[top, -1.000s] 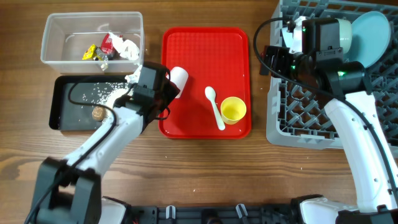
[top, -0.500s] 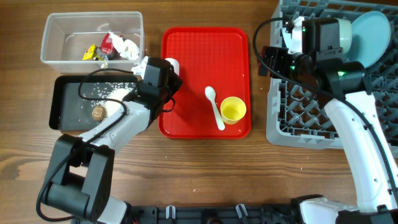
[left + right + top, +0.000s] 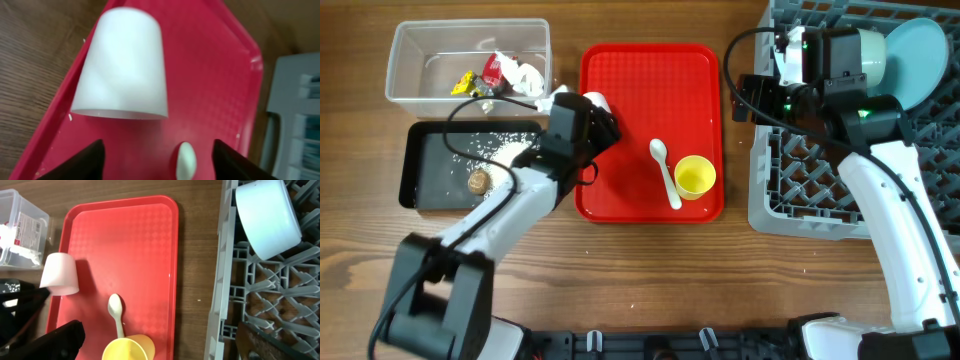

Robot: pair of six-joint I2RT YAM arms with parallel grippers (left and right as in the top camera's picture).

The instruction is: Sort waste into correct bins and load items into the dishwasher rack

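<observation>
A white cup (image 3: pixel 597 99) sits at the left edge of the red tray (image 3: pixel 660 80); it also shows in the left wrist view (image 3: pixel 125 65) and the right wrist view (image 3: pixel 60 272). My left gripper (image 3: pixel 595 128) is open and empty just in front of the cup, its jaws (image 3: pixel 161 162) apart from it. A white spoon (image 3: pixel 665 172) and a yellow cup (image 3: pixel 696 177) lie on the tray's near right. My right gripper (image 3: pixel 752 95) is open and empty, held high between the tray and the grey dishwasher rack (image 3: pixel 800 190).
The rack holds a white bowl (image 3: pixel 870 50) and a teal plate (image 3: pixel 920 55). A clear bin (image 3: pixel 420 45) with wrappers stands at the far left. A black tray (image 3: pixel 430 170) with crumbs lies in front of it.
My left gripper has swung toward the far side along the tray's left edge. The white cup now sits farther back on the tray. The right arm has not moved.
</observation>
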